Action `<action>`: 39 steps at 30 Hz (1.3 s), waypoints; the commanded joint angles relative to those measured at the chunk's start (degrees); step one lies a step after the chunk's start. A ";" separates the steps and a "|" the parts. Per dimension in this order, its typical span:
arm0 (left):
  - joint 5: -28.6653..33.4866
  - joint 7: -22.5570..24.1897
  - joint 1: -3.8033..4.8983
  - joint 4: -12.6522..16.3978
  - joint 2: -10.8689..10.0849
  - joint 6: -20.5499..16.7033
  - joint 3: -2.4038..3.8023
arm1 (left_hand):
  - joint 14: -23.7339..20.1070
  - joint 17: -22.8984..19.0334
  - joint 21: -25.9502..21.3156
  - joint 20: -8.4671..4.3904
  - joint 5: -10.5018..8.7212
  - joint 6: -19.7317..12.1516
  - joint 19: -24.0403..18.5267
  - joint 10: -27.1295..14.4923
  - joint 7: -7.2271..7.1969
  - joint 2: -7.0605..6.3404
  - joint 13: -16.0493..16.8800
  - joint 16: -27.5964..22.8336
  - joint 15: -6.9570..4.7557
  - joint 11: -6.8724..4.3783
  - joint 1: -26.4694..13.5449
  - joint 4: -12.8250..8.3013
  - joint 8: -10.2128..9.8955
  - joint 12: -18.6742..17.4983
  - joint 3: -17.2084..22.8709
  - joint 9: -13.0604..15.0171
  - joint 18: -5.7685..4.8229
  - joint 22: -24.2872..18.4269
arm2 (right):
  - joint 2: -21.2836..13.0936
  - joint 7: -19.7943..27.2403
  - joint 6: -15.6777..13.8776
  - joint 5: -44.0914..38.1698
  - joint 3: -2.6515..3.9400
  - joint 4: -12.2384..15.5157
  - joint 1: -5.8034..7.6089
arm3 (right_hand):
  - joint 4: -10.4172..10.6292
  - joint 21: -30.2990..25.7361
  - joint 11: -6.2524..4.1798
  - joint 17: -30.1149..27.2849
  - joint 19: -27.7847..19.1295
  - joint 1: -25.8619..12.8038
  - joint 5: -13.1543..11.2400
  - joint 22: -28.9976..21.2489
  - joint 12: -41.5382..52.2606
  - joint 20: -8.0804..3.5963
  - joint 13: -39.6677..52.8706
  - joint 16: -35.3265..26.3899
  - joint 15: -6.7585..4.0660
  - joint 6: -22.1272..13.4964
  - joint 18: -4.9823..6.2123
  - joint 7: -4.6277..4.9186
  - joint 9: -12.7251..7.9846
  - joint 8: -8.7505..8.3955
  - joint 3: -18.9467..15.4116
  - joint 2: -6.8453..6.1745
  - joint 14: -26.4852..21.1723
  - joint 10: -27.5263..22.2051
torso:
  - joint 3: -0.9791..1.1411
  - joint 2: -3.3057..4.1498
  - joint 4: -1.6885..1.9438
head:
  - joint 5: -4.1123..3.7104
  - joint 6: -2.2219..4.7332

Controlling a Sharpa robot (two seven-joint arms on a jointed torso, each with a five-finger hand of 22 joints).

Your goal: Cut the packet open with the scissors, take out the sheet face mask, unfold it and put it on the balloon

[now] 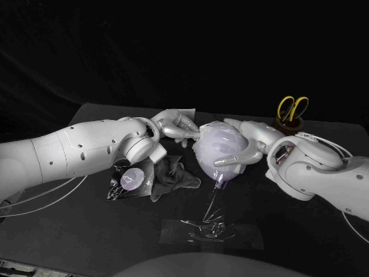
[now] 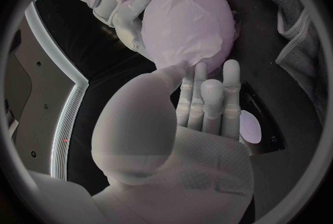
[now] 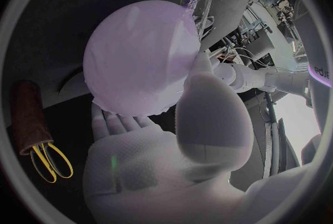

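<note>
A pale balloon [image 1: 220, 147] stands on a thin stick above a clear stand [image 1: 208, 228], and a white sheet mask [image 2: 187, 18] is draped over it. My left hand [image 1: 174, 124] touches the balloon's far left side, its thumb tip on the mask's edge and its fingers [image 2: 208, 96] stretched out. From the right, my right hand [image 1: 243, 151] cups the balloon [image 3: 142, 57] with its thumb on one side and its fingers behind it. The cut packet [image 1: 128, 182] lies on the table under my left forearm. Yellow-handled scissors [image 1: 293, 108] stand in a brown holder [image 1: 289, 125].
A crumpled grey cloth [image 1: 172, 176] lies beside the packet, left of the balloon's stick. The scissors holder stands close behind my right forearm. The table's front edge runs just below the clear stand.
</note>
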 commanded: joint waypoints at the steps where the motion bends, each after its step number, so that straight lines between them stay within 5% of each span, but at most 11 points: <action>1: 0.63 2.59 0.03 0.36 0.34 -1.69 0.09 | 2.49 3.95 0.99 -0.58 -0.12 0.85 0.63 1.73 -0.13 0.62 0.20 1.63 -0.78 -0.62 0.49 -0.86 0.70 0.53 0.37 0.58 0.94 0.71 | 0.09 0.18 1.09 -0.47 -0.14 0.15 -0.20 | -0.02 0.34 0.00 0.04 0.41 0.48 -0.35 0.01 0.39 0.09 0.05 0.00 0.09 0.10 -0.23 9.20 0.09 0.32 0.44 -0.03 0.17 0.25 | -0.01 0.00 -0.02 | 0.03 -0.04; 10: 0.50 3.27 0.03 0.41 0.00 -3.95 0.13 | 5.07 8.11 3.30 -1.57 -0.07 1.29 1.04 3.61 -0.23 0.07 0.84 3.57 -1.37 -1.18 0.35 -2.00 1.62 1.12 3.09 2.03 0.91 2.44 | 0.01 0.16 1.14 -0.48 -0.14 0.19 -0.20 | -0.02 0.34 0.00 0.05 0.42 0.57 -0.41 0.00 0.39 0.09 0.05 0.00 0.08 0.15 -0.23 9.20 0.11 0.32 0.47 0.01 0.22 0.26 | -0.01 -0.02 0.01 | 0.02 -0.07; 17: 0.35 3.16 0.02 0.56 -0.59 -4.98 0.14 | 5.11 8.37 5.21 -2.18 0.49 1.25 0.49 3.42 -0.40 -1.69 2.41 3.95 -1.45 -1.17 -0.73 -3.67 2.32 2.11 7.86 4.16 0.89 4.09 | -0.06 0.15 1.16 -0.49 -0.14 0.20 -0.20 | -0.02 0.34 0.00 0.05 0.42 0.57 -0.41 0.00 0.39 0.09 0.05 0.00 0.08 0.15 -0.23 9.20 0.11 0.32 0.47 0.01 0.22 0.26 | -0.05 0.00 0.00 | 0.03 -0.16; 18: 0.33 3.06 0.02 0.59 -0.70 -5.09 0.14 | 5.10 8.32 5.87 -2.30 0.94 1.21 0.19 3.22 -0.55 -2.12 3.15 4.04 -1.55 -0.96 -1.65 -4.07 2.51 2.61 9.75 4.96 0.87 4.68 | -0.07 0.15 1.16 -0.49 -0.14 0.20 -0.20 | -0.02 0.34 0.00 0.05 0.42 0.57 -0.41 0.00 0.39 0.09 0.05 0.00 0.08 0.15 -0.23 9.20 0.11 0.32 0.47 0.01 0.22 0.26 | -0.05 -0.01 0.01 | 0.02 -0.17; 23: -0.23 1.86 0.01 0.74 -1.13 -5.14 0.14 | 6.11 9.87 8.70 -2.81 11.48 1.28 -0.19 2.69 -0.65 -4.64 6.43 4.72 -1.78 -1.51 -5.63 -6.26 3.70 5.10 13.45 8.46 0.81 7.17 | -0.08 0.13 1.15 -0.50 -0.14 0.18 -0.20 | -0.02 0.34 0.00 0.05 0.42 0.57 -0.41 0.00 0.39 0.09 0.05 0.00 0.08 0.15 -0.23 9.20 0.11 0.32 0.47 0.01 0.22 0.26 | -0.05 0.00 0.04 | -0.01 -0.21; 39: -2.82 -3.49 -0.02 0.90 -1.69 -5.85 0.13 | 6.71 10.40 11.17 -3.15 15.57 1.11 0.54 1.88 -0.77 -4.87 9.05 5.13 -1.90 -1.56 -7.71 -8.09 4.08 6.78 15.03 11.31 0.58 9.56 | -0.05 0.11 1.12 -0.51 -0.15 0.13 -0.20 | -0.02 0.34 0.00 0.05 0.42 0.57 -0.41 0.00 0.39 0.09 0.05 0.00 0.08 0.15 -0.23 9.20 0.11 0.32 0.47 0.01 0.22 0.26 | 0.00 0.00 -0.02 | 0.11 -0.32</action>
